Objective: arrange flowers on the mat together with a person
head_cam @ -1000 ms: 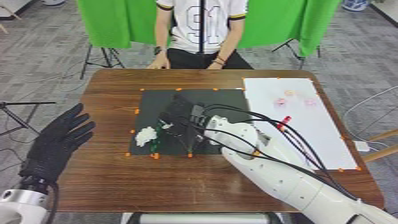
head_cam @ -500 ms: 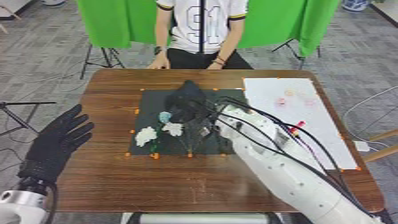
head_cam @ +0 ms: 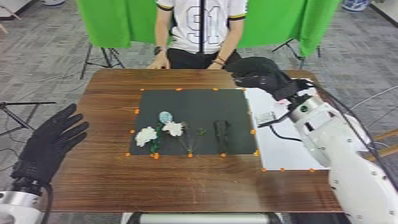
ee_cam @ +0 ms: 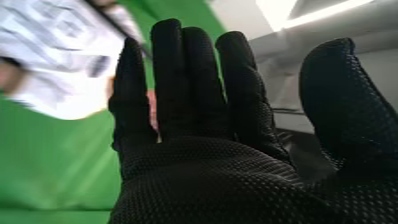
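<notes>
Above the far right of the table is my right hand [head_cam: 258, 72], empty, away from the dark mat [head_cam: 194, 106]. Its black glove [ee_cam: 209, 170] has straight fingers in the right wrist view. My left hand [head_cam: 46, 145] is open beside the table's left edge. On the mat's left part lie a white flower [head_cam: 145, 136], a second white flower [head_cam: 173, 129] with thin stems and, just beyond that one, a pale blue flower [head_cam: 165, 117]. A dark, narrow item [head_cam: 221, 134] lies farther right on the mat. Part of a pinkish flower [head_cam: 283, 102] shows beside my right wrist.
A white sheet [head_cam: 282, 155] covers the table's right side, partly under my right arm. Orange marks edge the mat and sheet. A person sits across the brown table [head_cam: 178, 187], hands near its far edge, touching no flowers.
My right hand has moved from over the mat to the far right, uncovering the flowers and the dark item. The left hand has barely shifted.
</notes>
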Available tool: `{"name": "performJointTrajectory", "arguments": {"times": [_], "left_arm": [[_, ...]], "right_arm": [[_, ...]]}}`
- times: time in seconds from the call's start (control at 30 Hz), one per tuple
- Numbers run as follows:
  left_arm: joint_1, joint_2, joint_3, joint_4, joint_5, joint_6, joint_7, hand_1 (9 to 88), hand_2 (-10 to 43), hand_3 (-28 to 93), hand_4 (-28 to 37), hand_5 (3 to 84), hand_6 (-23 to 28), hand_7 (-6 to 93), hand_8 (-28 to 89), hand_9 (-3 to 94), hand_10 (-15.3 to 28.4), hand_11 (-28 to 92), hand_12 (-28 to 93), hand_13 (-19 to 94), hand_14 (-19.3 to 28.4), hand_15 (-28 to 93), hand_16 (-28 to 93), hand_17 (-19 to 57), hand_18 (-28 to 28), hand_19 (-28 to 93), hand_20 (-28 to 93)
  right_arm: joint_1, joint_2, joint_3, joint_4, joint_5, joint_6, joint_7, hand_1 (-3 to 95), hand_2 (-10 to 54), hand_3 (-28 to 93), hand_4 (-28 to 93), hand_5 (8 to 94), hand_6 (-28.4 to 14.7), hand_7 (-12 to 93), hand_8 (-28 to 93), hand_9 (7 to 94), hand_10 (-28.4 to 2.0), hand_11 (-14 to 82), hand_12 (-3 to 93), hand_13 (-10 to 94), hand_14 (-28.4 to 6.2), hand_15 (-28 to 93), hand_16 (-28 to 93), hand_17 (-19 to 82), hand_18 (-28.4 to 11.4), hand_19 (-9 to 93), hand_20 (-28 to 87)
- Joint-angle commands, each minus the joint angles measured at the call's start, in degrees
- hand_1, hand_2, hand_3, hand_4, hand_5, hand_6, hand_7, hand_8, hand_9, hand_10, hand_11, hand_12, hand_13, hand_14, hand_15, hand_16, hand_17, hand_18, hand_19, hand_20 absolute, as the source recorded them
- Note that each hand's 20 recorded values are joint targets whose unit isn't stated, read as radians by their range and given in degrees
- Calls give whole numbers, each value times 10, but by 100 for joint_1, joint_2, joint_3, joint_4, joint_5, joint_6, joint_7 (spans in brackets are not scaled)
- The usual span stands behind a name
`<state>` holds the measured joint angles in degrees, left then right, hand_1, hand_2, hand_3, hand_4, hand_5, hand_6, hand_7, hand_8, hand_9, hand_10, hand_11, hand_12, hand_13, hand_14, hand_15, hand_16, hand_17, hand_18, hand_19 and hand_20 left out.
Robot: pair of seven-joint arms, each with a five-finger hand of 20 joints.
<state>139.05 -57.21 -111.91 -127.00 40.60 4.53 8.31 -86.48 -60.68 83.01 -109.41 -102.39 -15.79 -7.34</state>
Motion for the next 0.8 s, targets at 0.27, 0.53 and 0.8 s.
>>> {"name": "performJointTrajectory", "arguments": {"times": [0.27,0.53,0.8], "left_arm": [[62,-93,-64,9,8,-114,-33,259,-29,697,-253,310,28,141,-75,268,110,137,194,220,145,215,43,-83,218,428,95],[84,-163,-26,-8,-3,-48,-11,259,-30,697,-252,310,28,141,-74,268,109,136,194,220,144,216,43,-83,217,427,95],[148,-236,7,-25,-9,-5,60,260,-29,697,-253,310,28,140,-74,267,110,137,195,220,144,214,43,-83,217,427,95]], "right_arm": [[-3008,-373,2117,-738,3612,294,572,207,13,850,-226,435,-48,161,-94,448,-145,168,260,364,-120,287,271,143,-193,459,306],[-3623,-1090,2394,-1040,3550,444,533,211,-1,853,-227,435,-49,164,-83,446,-145,167,263,364,-119,280,282,138,-194,465,310],[-3752,-1369,2484,-1033,3492,244,599,218,-10,855,-227,437,-47,180,-90,446,-145,173,264,363,-118,284,285,132,-196,481,321]]}}
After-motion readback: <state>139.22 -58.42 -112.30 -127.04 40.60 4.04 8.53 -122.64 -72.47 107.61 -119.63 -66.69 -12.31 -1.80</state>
